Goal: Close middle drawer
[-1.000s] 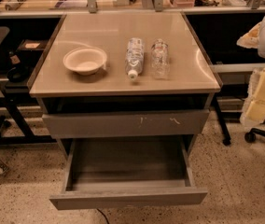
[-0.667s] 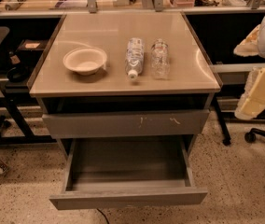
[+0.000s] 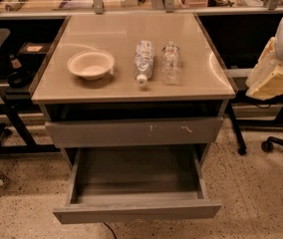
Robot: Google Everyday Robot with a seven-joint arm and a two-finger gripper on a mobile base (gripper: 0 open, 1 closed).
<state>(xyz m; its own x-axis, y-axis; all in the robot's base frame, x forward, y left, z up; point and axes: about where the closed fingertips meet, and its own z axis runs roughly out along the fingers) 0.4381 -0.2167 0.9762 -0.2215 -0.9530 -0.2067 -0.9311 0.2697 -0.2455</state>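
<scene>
The middle drawer [image 3: 136,210] is below the table [image 3: 106,91], pulled well out of the cabinet toward the camera. Its long axis runs left to right, parallel to the table's front edge, and its plain flat front faces the camera. It is the lowest thing under the table in view, and its shallow grey box lies open from above, showing only its own bare floor. Directly above it, between it and the table top, one more drawer front [image 3: 134,131] sits pushed in flush; this one carries white scuff marks toward its right half. A dark open slot separates that front from the table top. On the table there are three things: one white bowl [image 3: 90,63] on the left half, its inside plain and pale, and two clear plastic bottles near the middle. The left bottle [image 3: 143,59] lies on its side with its cap pointing toward the table's front edge. The right bottle [image 3: 171,61] is just beside it, not touching; whether it lies or stands cannot be told for sure. The claw [image 3: 273,76] is the pale cream and white shape off the table's right side, well above the table top's level and well apart from the middle drawer. Whether the claw is apart or together cannot be told.
</scene>
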